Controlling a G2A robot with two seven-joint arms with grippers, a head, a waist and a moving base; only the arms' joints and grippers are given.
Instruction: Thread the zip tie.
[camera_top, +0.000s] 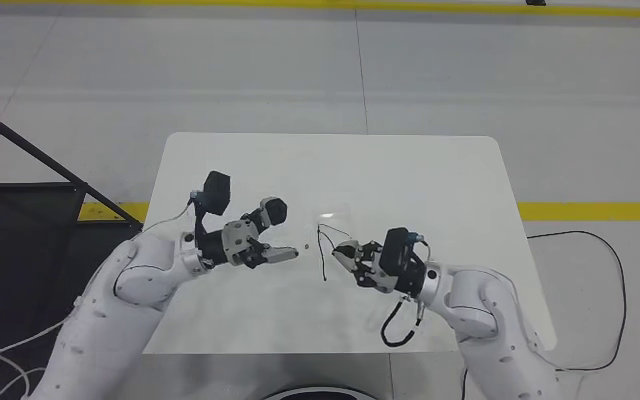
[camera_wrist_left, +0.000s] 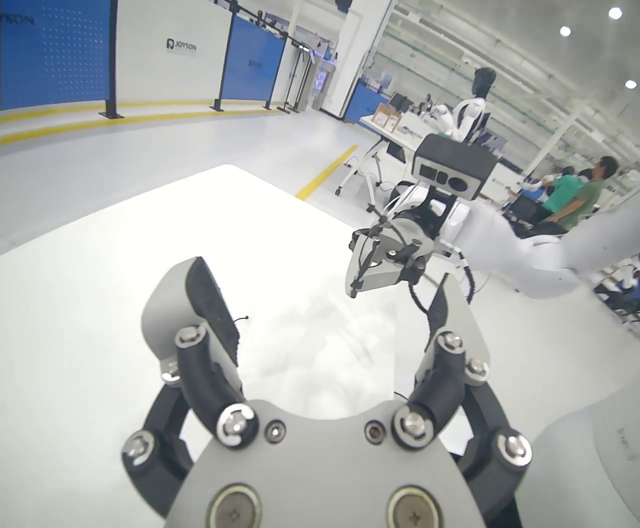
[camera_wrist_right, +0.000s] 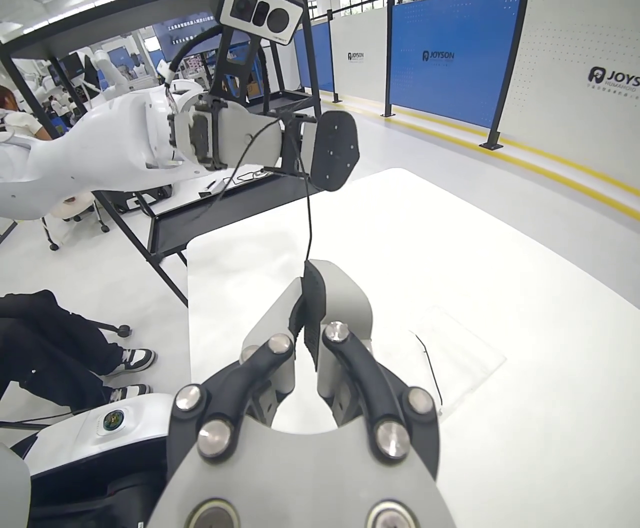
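Top view first: the zip tie (camera_top: 322, 250) is held up above the middle of the desk (camera_top: 430, 170), pinched by the right fingers (camera_top: 345, 255). The left fingers (camera_top: 290, 255) are spread wide just to its left with nothing in them.

For the threading to go well, the free end should probably be grabbed close to its tip by the left side, so it can't flop. It should then be lined up square with the head before anything is pushed. Which end is the head can't be made out, so that's worth checking first. A slow, straight feed is advised, since a strand this thin would likely buckle if it's pushed at an angle.

Some things are seen better from the wrists. The clamp itself is clearest in the right wrist view, where the pads are shut tight on the strand (camera_wrist_right: 309, 220) and it rises and bends over. A second tie (camera_wrist_right: 430, 362) is also seen there, lying on a clear sheet (camera_wrist_right: 470, 350). In the left wrist view the open gap is obvious.
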